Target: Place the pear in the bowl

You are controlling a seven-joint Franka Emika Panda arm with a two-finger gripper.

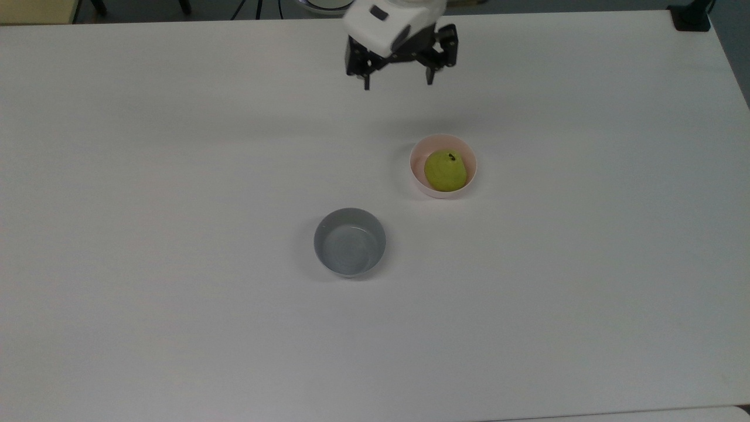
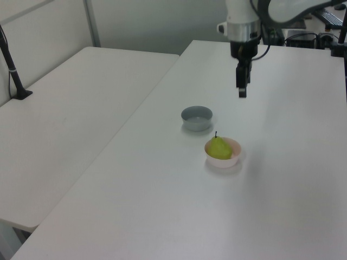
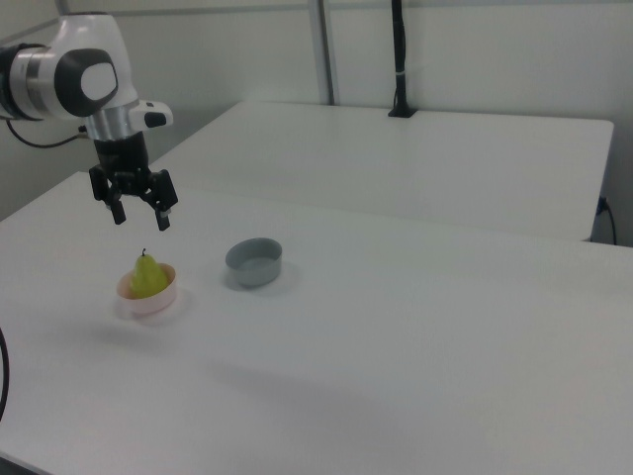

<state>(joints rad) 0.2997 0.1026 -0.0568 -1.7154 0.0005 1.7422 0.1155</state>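
Seen in the top view, left to right: grey bowl (image 1: 350, 241) standing alone on the white desk (image 1: 176, 176), holding nothing. Up near the far edge, gripper (image 1: 398, 79) raised above the desk, jaws spread wide, gripping nothing. To the top view's right of the grey bowl, pink bowl (image 1: 443, 166) with the pear (image 1: 446, 170) sitting inside, stem up. In the right view, gripper (image 3: 140, 215) hanging just above pear (image 3: 147, 274) and pink bowl (image 3: 148, 292), apart from both.
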